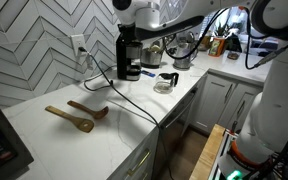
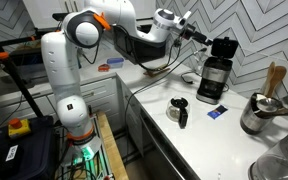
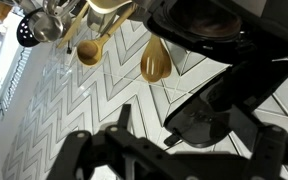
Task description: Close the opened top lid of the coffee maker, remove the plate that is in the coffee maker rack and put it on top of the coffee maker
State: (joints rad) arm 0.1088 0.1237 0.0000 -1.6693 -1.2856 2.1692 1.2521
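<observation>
Pointing upward, top lid (image 2: pixel 224 46), coffee maker (image 2: pixel 213 84)

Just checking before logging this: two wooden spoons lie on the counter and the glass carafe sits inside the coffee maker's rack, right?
Not quite. The glass carafe stands on the counter beside the coffee maker, not inside its rack; both exterior views show it. The two wooden spoons do lie on the counter.

White herringbone tile wall (image 1: pixel 34 50) behind white countertop (image 1: pixel 74 135).
</observation>
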